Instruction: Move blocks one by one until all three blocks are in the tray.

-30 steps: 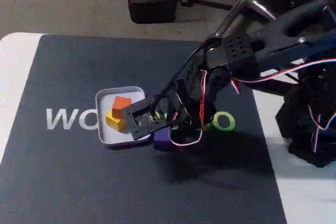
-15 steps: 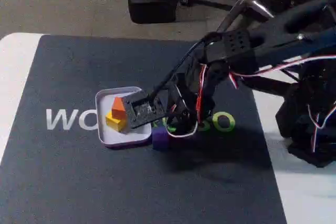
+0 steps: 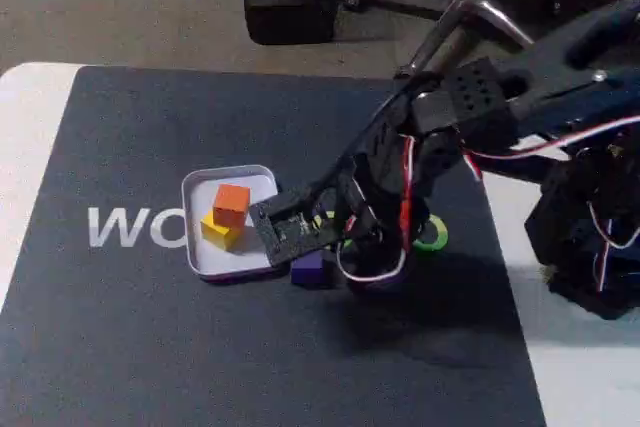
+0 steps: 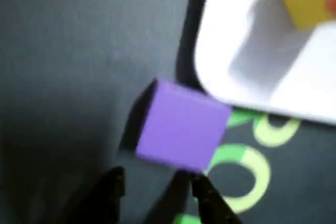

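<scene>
Gripper (image 3: 300, 237) shifted right beside purple block (image 3: 308, 267)

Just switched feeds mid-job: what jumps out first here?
The purple block sits on the dark mat just outside the tray. Orange block and yellow block already lie inside the tray. The gripper hovers low over the mat, close beside the purple one.
</scene>
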Controlling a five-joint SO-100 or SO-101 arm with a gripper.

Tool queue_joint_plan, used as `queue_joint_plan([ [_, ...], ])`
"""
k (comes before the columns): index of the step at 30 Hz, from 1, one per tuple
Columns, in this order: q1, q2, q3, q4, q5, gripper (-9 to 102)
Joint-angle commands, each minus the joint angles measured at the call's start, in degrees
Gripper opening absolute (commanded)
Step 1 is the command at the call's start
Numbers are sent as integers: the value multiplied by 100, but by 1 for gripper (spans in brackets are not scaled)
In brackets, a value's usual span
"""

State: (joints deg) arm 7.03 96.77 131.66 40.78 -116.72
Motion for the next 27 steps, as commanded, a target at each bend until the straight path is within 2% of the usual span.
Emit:
queue_joint_plan([
  [1,-97,316,-18,-53,167,16],
  [4,-167,316,-79,-185,457,17],
  [8,-123,325,-79,-325,721,25],
  [18,211,343,-141,-598,1450,25],
  [27,79,141,-360,-659,1714,25],
])
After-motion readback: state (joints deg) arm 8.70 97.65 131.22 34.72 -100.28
